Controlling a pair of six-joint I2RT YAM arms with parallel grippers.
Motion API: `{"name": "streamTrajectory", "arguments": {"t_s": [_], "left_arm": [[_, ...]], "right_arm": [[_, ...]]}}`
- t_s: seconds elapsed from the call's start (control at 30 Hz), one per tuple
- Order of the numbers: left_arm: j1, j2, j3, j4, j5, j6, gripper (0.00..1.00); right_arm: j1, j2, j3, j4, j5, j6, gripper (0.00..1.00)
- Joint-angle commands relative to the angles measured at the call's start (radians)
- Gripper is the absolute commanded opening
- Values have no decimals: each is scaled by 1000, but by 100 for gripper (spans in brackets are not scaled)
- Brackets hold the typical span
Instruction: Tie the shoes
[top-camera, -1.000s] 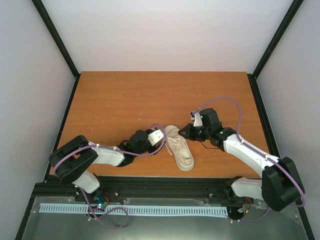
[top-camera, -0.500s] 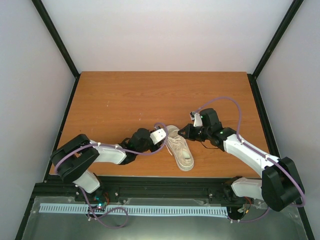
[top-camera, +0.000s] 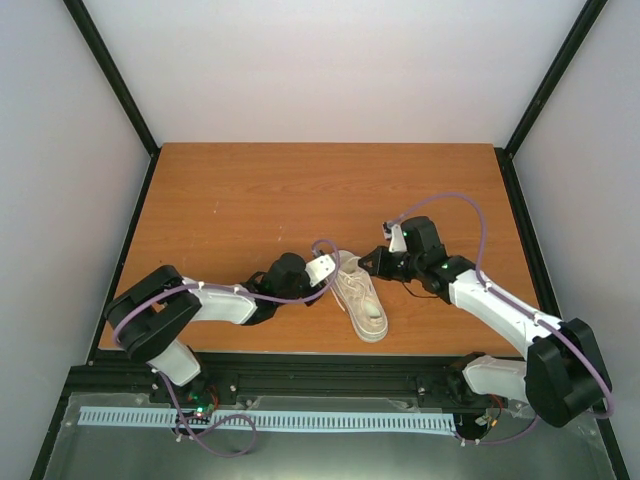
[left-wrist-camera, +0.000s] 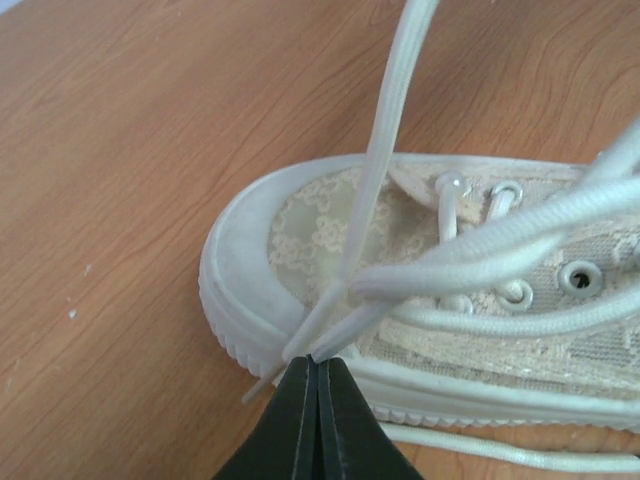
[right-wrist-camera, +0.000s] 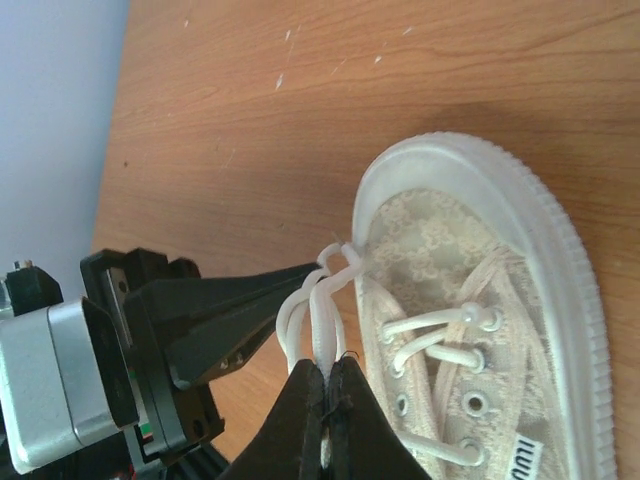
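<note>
Left gripper (left-wrist-camera: 318, 366): jaws pressed flat together, no gap. White laces (left-wrist-camera: 381, 150) are pinched at the tips, right against the rubber toe cap of the sneaker (top-camera: 364, 300), at bottom centre of the left wrist view.

Right gripper (right-wrist-camera: 328, 374): jaws likewise closed tight on looped strands of laces at bottom centre of its wrist view. The two sets of fingertips are near each other, beside the toe.

Count: one sneaker, cream with lace-patterned fabric, a pale ribbed sole and metal eyelets. Two arms, two grippers. The number of lace strands cannot be told; they overlap.

Sneaker position: lower centre of the top view, lying on its sole, toe towards the grippers, heel towards the bottom edge.

Surface: orange-brown wood-grain table (top-camera: 230, 210) with a few pale specks.

Room: plain pale walls (top-camera: 330, 70), black frame posts (top-camera: 110, 75) in the corners, and a light toothed rail (top-camera: 270, 420) along the bottom of the top view.
</note>
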Motion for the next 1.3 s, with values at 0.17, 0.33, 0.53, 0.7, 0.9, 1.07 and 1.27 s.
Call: {"name": "streamTrajectory", "arguments": {"t_s": [0.17, 0.33, 0.53, 0.7, 0.9, 1.07, 1.27], "left_arm": [[-9, -157, -41, -195, 15, -239, 1], [-9, -297, -93, -318, 121, -389, 1], [-9, -384, -145, -411, 258, -534, 1], [-9, -401, -172, -495, 306, -608, 1], [-9, -474, -199, -555, 289, -651, 1], [-8, -521, -188, -580, 269, -652, 1], [-8, -519, -170, -482, 328, -604, 1]], "right_arm": [[-2, -99, 7, -96, 444, 44, 3], [-2, -133, 2, -153, 659, 37, 3], [-1, -113, -29, -186, 800, 75, 3], [-24, -86, -86, -186, 872, 136, 3], [-235, -59, -201, -73, 615, 144, 3], [-281, -30, -241, -17, 540, 150, 3], [-280, -12, -260, 51, 336, 84, 3]]}}
